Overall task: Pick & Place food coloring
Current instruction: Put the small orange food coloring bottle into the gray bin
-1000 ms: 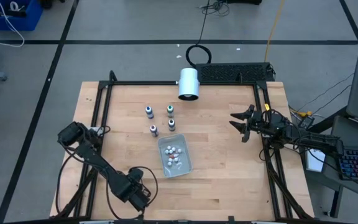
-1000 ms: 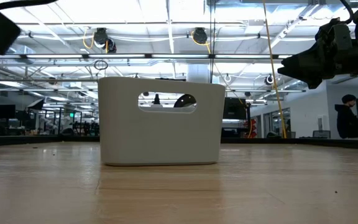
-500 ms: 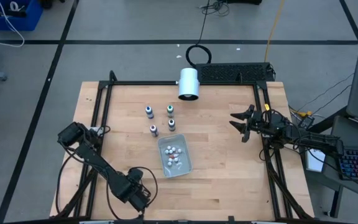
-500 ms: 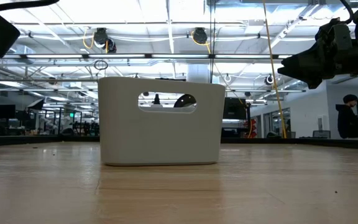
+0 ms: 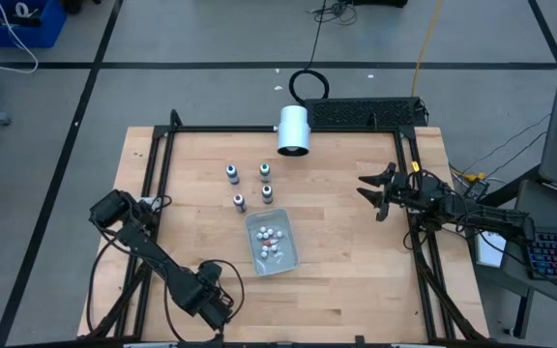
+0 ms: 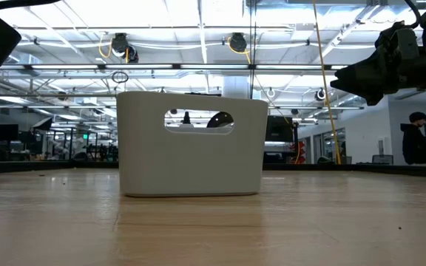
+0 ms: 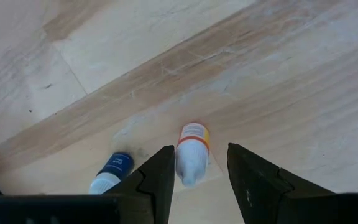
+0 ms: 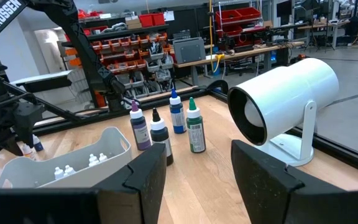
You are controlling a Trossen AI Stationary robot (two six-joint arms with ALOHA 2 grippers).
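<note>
Under the open left jaws, only the wrist view shows two bottles (image 7: 191,158); right jaws open.

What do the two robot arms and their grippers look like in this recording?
Both are black jointed arms with black cables along them. The right gripper has two dark angular fingers; the left gripper likewise. White "TROSSEN" lettering marks the left arm.

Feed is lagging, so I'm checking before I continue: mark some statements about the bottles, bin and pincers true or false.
1. Four food coloring bottles stand upright outside the bin. True.
2. The bin holds a bottle. True: small white bottles show in it.
3. The right pincer grips a bottle. False: it is open and empty, away from them.
4. The left pincer is open over a small lying bottle. True.
</note>
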